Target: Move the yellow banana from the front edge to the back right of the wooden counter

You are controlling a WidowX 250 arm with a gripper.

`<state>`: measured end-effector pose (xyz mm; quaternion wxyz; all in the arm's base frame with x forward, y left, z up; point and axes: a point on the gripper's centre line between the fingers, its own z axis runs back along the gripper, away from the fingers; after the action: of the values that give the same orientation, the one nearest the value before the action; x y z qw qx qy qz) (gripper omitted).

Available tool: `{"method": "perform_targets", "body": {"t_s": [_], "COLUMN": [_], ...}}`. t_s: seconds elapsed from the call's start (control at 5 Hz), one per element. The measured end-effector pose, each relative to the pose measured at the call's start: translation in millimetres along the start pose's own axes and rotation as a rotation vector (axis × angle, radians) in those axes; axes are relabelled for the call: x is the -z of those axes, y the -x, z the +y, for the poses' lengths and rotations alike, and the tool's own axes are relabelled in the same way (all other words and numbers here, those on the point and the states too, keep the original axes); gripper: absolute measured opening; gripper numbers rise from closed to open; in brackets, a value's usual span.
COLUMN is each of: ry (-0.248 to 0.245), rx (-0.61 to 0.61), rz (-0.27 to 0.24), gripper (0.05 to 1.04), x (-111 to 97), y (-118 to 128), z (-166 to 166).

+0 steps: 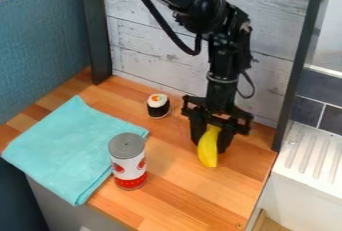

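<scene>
Striped in warm orange and brown wood, the tabletop (184,202) is stretching from the near edge back to the wall, with a grey panel (63,205) standing below its near left side. Nearest on it, a red and white can (127,162) with a grey top is standing upright, close beside the right part of a folded turquoise cloth (70,142), which is lying flat and slanting across the left side.

Farther to the right, a yellow banana (208,151) is pointing its lower tip toward the near edge. Its long axis is running almost straight up and down in the view, curving gently, with its upper end rising into the black claw (210,143). The claw is hanging downward and gripping the banana between its two fingers, which are standing only as far apart as the fruit's width. Whether the lower tip is touching the wood, I cannot tell.

To the right, a white ridged surface (308,160) is adjoining the tabletop, with dark tiles (307,112) rising behind it. Left of the claw and farther back, a small sushi roll (158,106) is standing upright. Behind everything, pale wooden boards (150,37) are forming the wall between two dark posts, and a blue-green panel (40,50) is closing off the left.
</scene>
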<state>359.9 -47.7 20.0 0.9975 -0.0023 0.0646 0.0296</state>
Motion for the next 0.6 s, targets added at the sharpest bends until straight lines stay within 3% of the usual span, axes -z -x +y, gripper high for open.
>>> {"method": "perform_targets", "body": {"t_s": [0.4,0.6], "ry": [0.018,0.048], "rx": [0.020,0.009], "rz": [-0.011,-0.038], "gripper": [0.648,0.941], "x": [-3.4,-5.6], "y": [-6.7,-5.3], "z": [-3.8,-4.7]}}
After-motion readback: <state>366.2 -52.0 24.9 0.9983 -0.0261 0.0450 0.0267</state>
